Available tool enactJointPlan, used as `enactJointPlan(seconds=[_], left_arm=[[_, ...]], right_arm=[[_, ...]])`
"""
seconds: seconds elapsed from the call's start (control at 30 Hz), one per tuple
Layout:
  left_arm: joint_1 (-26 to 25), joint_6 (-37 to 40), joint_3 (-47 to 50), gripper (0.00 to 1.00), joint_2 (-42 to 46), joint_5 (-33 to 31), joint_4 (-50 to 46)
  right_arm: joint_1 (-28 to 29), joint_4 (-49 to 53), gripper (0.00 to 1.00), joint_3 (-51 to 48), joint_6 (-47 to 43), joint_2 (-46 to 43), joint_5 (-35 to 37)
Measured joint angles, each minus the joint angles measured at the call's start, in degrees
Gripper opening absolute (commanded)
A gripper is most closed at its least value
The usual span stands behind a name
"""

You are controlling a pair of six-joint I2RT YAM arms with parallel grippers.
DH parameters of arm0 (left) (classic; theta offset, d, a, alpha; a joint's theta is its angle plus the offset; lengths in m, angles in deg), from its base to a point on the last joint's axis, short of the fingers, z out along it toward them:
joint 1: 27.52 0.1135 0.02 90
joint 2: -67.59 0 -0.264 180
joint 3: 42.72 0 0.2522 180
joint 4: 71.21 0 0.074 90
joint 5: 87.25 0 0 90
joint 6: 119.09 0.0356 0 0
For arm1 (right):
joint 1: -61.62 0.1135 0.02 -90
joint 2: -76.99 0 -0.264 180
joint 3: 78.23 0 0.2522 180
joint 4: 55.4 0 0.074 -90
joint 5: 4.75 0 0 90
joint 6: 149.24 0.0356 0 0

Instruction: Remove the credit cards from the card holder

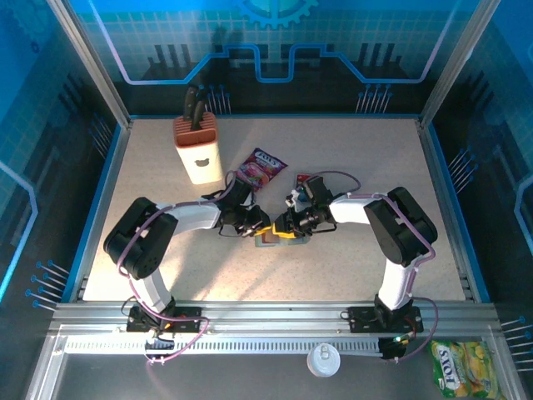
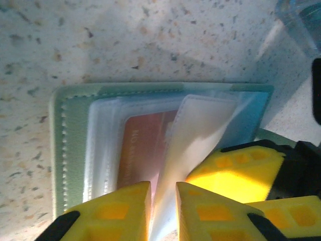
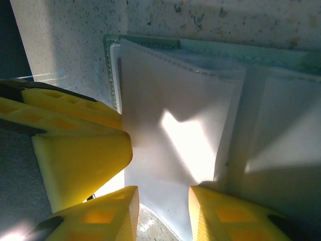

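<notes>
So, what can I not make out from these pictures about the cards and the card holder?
1. Left gripper and right gripper, wrist views: a plastic sleeve runs between the fingers; the bottom edge cuts off whether they pinch it.
2. Card holder, top view: mostly covered by both grippers.
3. Red card, left wrist view: print blurred behind plastic; whether other cards sit inside, I cannot tell.

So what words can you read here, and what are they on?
"ZOTS", I think: big white letters on the yellow-green packet.
Same-looking logo on the pink-purple packet: too small to read.
Faint print on the red card in the card holder: too blurred.
No other writing that I can read.
</notes>
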State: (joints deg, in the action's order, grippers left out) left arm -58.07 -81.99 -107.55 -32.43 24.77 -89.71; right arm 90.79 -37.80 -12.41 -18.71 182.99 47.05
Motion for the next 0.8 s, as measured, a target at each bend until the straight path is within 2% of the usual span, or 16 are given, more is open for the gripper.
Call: enactJointPlan(seconds=[0.27, 0.47, 0.8], left_arm=[[0.0, -0.9, 0.0, 0.2, 0.0, 0.8, 1.2], [0.0, -1.0, 0.0, 0.21, 0.0, 1.5, 1.2], [-0.7, -1.0, -1.7, 0.23, 0.0, 2.5, 1.0]], right_arm=[[0.0, 0.0, 0.33, -0.4, 0.9, -0.8, 0.2], [-0.7, 2.1, 0.33, -0.7, 0.9, -6.1, 1.5], [-4.6, 15.7, 0.36, 3.8, -6.7, -14.0, 11.0]])
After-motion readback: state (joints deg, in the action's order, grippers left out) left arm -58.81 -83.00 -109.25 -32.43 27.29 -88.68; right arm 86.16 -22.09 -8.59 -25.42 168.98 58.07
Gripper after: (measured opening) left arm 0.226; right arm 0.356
